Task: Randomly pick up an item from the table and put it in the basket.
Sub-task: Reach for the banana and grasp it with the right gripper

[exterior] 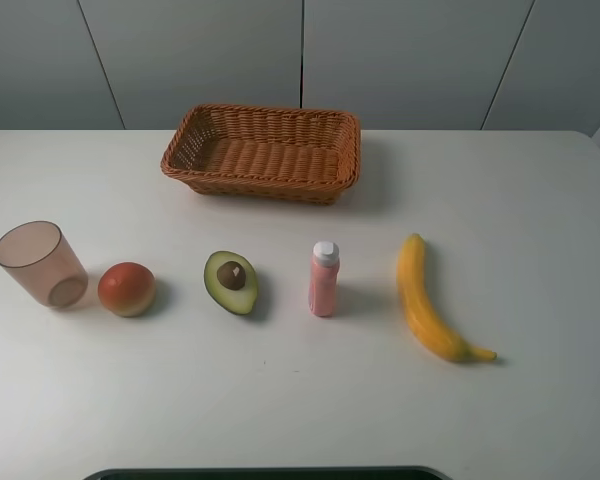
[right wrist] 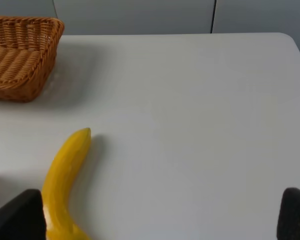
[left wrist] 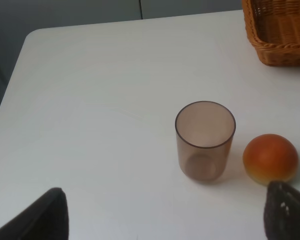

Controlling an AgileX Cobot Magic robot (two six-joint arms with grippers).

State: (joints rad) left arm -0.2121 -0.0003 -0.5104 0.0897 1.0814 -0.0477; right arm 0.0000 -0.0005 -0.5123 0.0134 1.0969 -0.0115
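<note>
The yellow banana point(exterior: 423, 300) lies on the white table point(exterior: 540, 220) at the right, its stem tip toward the front; it also shows in the right wrist view point(right wrist: 65, 177). The empty orange-brown wicker basket point(exterior: 264, 152) stands at the back middle and shows in the left wrist view point(left wrist: 279, 30) and the right wrist view point(right wrist: 20, 55). No gripper shows in the exterior high view. My left gripper point(left wrist: 165, 217) is open and empty, short of the cup. My right gripper point(right wrist: 160, 220) is open and empty, beside the banana.
In a front row from the left stand a translucent pinkish cup point(exterior: 42, 264), a red-orange round fruit point(exterior: 127, 289), a halved avocado point(exterior: 231, 282) and a pink bottle with white cap point(exterior: 324, 279). The cup point(left wrist: 205, 141) and fruit point(left wrist: 270, 158) show in the left wrist view.
</note>
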